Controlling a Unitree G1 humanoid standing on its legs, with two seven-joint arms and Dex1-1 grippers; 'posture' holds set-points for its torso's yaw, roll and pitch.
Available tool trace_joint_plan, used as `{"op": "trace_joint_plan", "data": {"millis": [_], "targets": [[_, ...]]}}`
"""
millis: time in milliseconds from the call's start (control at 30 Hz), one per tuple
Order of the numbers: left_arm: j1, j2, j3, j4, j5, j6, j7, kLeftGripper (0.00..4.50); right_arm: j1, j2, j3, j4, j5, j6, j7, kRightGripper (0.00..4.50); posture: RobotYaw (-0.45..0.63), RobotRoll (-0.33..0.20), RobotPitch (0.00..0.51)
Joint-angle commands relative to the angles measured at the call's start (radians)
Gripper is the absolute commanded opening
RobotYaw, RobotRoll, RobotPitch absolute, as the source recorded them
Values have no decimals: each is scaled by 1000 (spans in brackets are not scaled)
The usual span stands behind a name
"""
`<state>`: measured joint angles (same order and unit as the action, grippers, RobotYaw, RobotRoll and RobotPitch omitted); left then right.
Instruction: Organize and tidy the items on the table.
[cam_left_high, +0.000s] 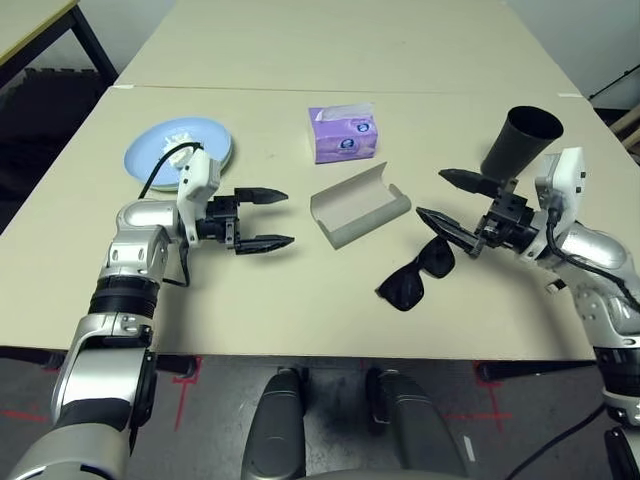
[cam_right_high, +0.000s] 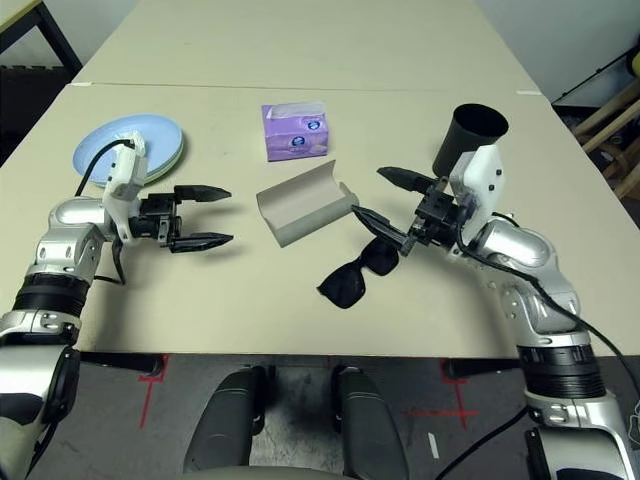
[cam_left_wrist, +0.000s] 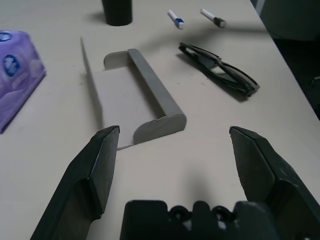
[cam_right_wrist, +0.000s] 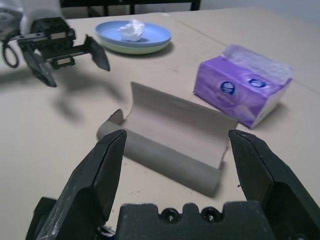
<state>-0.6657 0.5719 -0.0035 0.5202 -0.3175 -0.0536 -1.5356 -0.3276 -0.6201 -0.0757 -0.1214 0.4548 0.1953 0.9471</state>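
Note:
A grey glasses case (cam_left_high: 360, 205) lies open at the middle of the beige table (cam_left_high: 300, 290). Black sunglasses (cam_left_high: 415, 275) lie folded just in front of it, to the right. At the back left, a pale blue plate (cam_left_high: 180, 152) sits stacked on a green plate (cam_right_wrist: 145, 49) and carries a crumpled white tissue wad (cam_right_wrist: 131, 30). My left gripper (cam_left_high: 287, 217) hovers open between plates and case, pointing at the case. My right gripper (cam_left_high: 431, 194) is open and empty, right of the case and above the sunglasses. A blue-and-white pen (cam_left_wrist: 175, 18) lies near the black cup.
A purple tissue pack (cam_left_high: 342, 133) stands behind the case. A black cup (cam_left_high: 520, 140) stands at the back right, close behind my right wrist. A second small pen (cam_left_wrist: 213, 17) lies beside the first. A seam crosses the table behind the items, with bare tabletop in front.

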Motion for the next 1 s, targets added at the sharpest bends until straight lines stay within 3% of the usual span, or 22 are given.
{"op": "trace_joint_plan", "data": {"millis": [33, 400, 600, 733, 900, 1000], "targets": [[20, -16, -15, -51, -27, -22, -32, 4475, 13, -26, 39, -55, -25, 32, 14, 4500, 91, 0, 234], [56, -50, -34, -126, -51, -27, -36, 4475, -6, -139, 130, -42, -167, -42, 115, 4500, 86, 0, 244], [65, -60, -36, -135, -52, -34, -32, 4475, -81, -208, 177, -18, -215, -53, 210, 4500, 86, 0, 246], [63, -66, -36, -138, -52, -34, -27, 4475, -190, -265, 241, 4, -286, -118, 317, 4500, 96, 0, 248], [73, -68, -35, -148, -51, -38, -17, 4475, -230, -295, 233, -59, -212, 102, 355, 4500, 111, 0, 248], [80, -68, -34, -152, -48, -40, -8, 4475, -249, -329, 248, -89, -220, 130, 406, 4500, 124, 0, 245]]}}
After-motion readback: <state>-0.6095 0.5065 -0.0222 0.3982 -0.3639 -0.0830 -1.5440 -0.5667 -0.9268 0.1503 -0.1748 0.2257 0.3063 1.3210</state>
